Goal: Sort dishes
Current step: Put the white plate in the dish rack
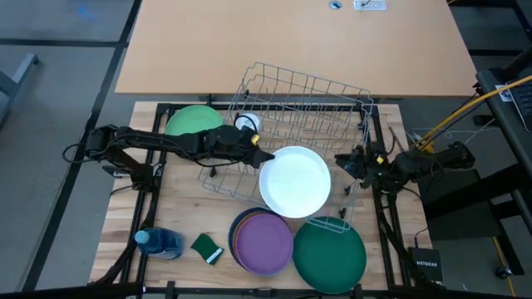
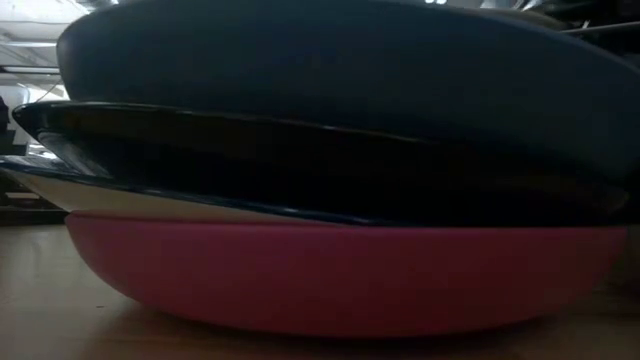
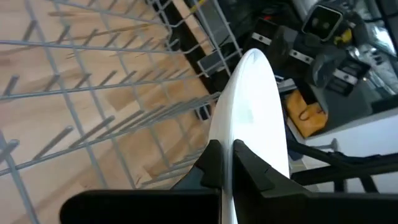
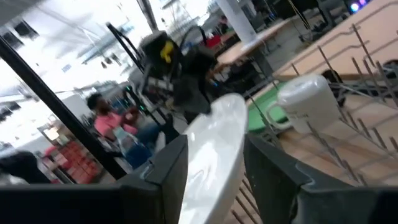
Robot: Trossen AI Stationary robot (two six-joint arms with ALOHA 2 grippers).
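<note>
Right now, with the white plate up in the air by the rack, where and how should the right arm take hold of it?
At the rim edge opposite the left gripper, probably. The white plate is shut in that gripper by its left rim, above the wire rack. In the right wrist view its thin edge runs between the right gripper's open fingers, so coming from the right and pinching across the rim suits.

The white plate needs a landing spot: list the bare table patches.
Bare wood lies between the light green plate and blue bottle, left of the wire rack. The near edge is crowded: sponge, purple plate stack, dark green plate.
</note>
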